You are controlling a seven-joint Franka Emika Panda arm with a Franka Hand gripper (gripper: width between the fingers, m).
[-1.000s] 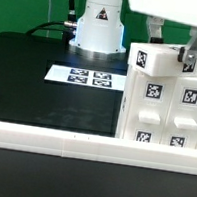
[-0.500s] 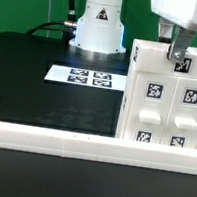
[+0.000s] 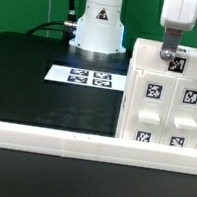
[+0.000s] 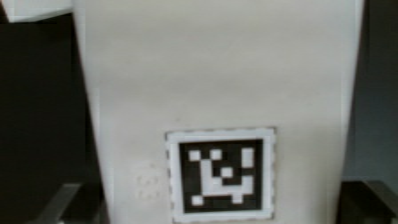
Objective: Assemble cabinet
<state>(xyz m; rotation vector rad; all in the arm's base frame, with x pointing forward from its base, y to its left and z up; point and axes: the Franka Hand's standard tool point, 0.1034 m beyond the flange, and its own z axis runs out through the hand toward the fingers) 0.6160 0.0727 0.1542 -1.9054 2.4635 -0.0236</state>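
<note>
Your gripper has turned over the last second — its fingers still as wide apart as before, near a tag on the top. The cabinet's top piece has turned with it, but the body below has not budged: it stands at the exterior view's right, just behind the white rail, well apart from the marker board by the robot base.

In the wrist view you see a white face of the cabinet filling the frame, with dark fingertips low at either side. They look closed against it, but I cannot tell for certain. If so, you likely have a grip and the next move can be to open and let go.
</note>
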